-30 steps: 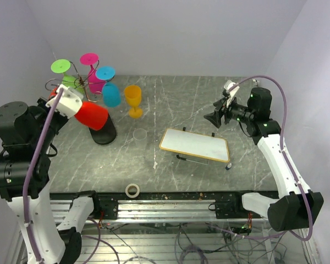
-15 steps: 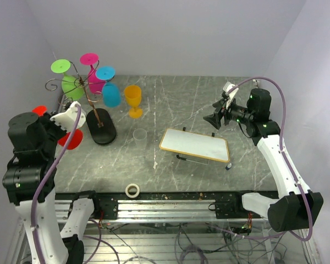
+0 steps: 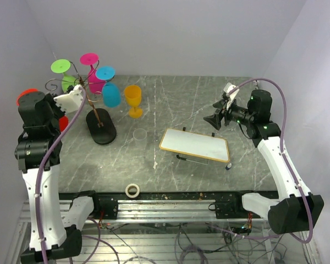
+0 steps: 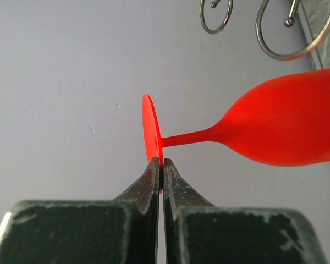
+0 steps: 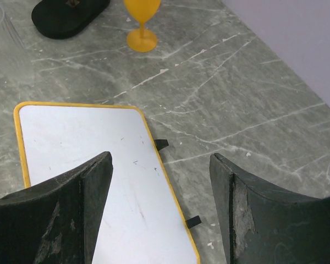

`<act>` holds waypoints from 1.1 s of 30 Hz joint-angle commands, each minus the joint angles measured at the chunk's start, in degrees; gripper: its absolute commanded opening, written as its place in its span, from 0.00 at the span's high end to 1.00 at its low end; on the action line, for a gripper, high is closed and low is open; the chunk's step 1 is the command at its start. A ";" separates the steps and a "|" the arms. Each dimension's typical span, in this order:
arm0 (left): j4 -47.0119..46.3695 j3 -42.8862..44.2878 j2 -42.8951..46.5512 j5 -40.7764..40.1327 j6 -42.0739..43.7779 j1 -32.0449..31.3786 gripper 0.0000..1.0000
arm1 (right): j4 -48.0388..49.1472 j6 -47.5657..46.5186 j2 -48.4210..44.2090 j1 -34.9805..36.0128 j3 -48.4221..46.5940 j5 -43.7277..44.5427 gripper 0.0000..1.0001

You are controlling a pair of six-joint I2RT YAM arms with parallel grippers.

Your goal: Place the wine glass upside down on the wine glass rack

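Observation:
My left gripper (image 4: 160, 163) is shut on the edge of the round foot of a red wine glass (image 4: 286, 132). The glass lies sideways in the air, with its bowl to the right. In the top view only parts of the red glass (image 3: 26, 95) show behind my raised left arm, left of the wine glass rack (image 3: 93, 110). The rack's empty wire curls (image 4: 290, 33) show above the bowl. Green (image 3: 66, 77), pink (image 3: 91, 70) and cyan (image 3: 108, 88) glasses hang on the rack. My right gripper (image 5: 162, 159) is open and empty above a white tray (image 5: 88, 159).
A yellow glass (image 3: 133, 100) stands upright right of the rack. A small clear cup (image 3: 139, 134) sits by the rack's black base (image 3: 103, 134). The yellow-rimmed white tray (image 3: 195, 144) lies mid-table. A tape roll (image 3: 132, 190) lies at the front edge. Walls stand close on the left and back.
My left arm has swung the red glass down and to the left, away from the rack's stem towards the left wall. My right arm has not moved.

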State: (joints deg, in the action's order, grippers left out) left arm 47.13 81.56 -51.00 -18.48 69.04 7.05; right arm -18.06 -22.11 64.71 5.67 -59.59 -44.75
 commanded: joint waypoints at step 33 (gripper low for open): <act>-15.24 2.65 -14.74 13.56 0.72 0.48 0.93 | 2.80 0.10 -3.17 -0.29 1.61 -1.47 0.28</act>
State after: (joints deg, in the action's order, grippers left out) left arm 35.46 81.93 -64.60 -8.23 71.92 7.05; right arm -16.93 -21.87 62.72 5.67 -58.67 -45.67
